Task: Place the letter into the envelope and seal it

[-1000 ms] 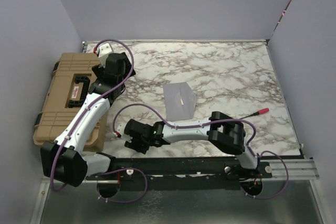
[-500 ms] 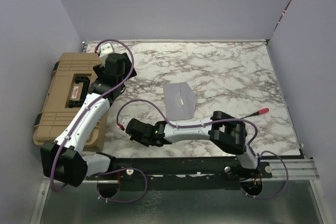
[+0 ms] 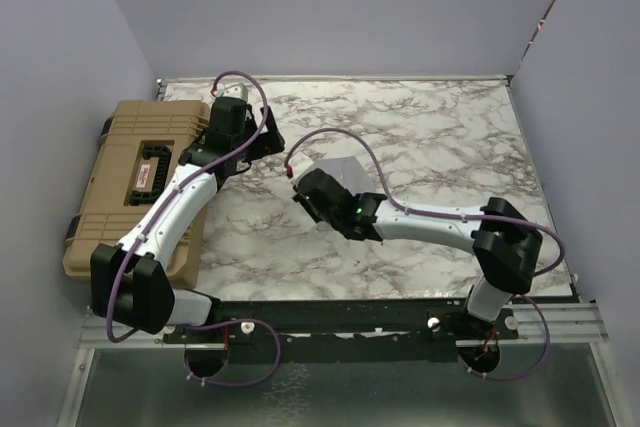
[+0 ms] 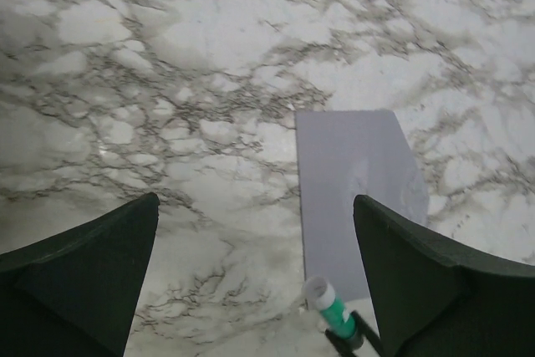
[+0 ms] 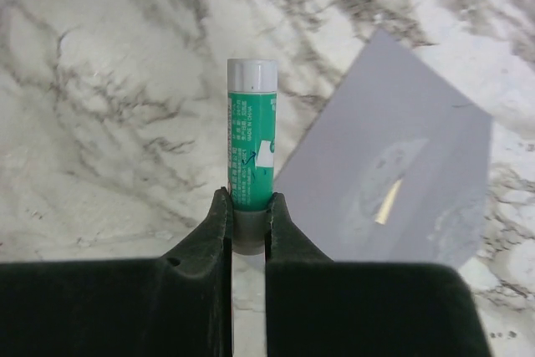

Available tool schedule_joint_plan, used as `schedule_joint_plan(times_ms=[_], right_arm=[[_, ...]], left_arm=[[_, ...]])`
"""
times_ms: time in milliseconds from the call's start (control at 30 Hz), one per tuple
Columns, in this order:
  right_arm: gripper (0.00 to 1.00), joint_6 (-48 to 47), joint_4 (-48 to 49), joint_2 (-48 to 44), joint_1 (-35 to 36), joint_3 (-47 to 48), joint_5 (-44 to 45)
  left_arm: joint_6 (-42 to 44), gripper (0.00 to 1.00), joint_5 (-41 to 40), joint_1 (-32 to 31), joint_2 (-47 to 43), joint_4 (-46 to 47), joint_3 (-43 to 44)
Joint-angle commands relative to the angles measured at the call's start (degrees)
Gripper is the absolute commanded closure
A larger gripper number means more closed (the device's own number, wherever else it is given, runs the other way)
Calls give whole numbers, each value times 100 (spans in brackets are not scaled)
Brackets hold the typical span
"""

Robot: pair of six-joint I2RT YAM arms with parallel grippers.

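Glue stick (image 5: pixel 252 135) clamped in R gripper (image 5: pixel 248 216) beside envelope (image 5: pixel 393 165), prob. for sealing flap; L gripper (image 4: pixel 255 202) wide apart, empty, above bench (image 4: pixel 167 56).

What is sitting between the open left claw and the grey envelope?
A glue stick is between the left gripper and the envelope. The green glue stick, clamped in the right gripper, pokes in at the envelope's edge.

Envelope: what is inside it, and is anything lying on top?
Nothing lies on the envelope. A thin peach sliver, probably the letter, shows through its face; the rest is hidden under grey paper. The right gripper holds a glue stick near its edge.
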Motion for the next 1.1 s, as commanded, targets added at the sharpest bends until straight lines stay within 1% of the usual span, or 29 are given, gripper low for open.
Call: schedule_joint_plan(times_ms=[0,100,233,300,400,533,667,767,967,1033,1067], right_arm=[[100,168,584,-670,-367,-307,-47],[100,26,978,-1065,-449,-563,-177],[100,-340,1340,-1456,-466,-766,-344],[100,-604,1499,-1566,-486,-858,-356],[100,-788,1510,-1630,-569,-876,-355],[100,-1048,1525,-1781,-647,-998,-542],[100,-1357,1474,-1984,-664,-1120,-696],[100,-1631,1393,-2074,-683,-1102,-939],[100,-1987,994,-1895,-683,-832,-1316],[100,-2035,973,-1865,-683,-845,-1320],[100,-2038,973,-1858,-683,-850,-1318]], left_arm=[[339,2,2289,40,182,217,234],[344,5,3153,40,301,275,233],[296,16,4668,42,580,320,244],[227,24,5239,42,651,323,196],[212,35,5577,53,618,328,101],[217,44,5916,95,556,327,78],[227,57,6229,85,567,327,81],[223,57,6253,86,554,340,45],[84,46,6195,86,676,342,196],[72,46,6210,86,693,339,227],[76,49,6239,86,682,344,228]])
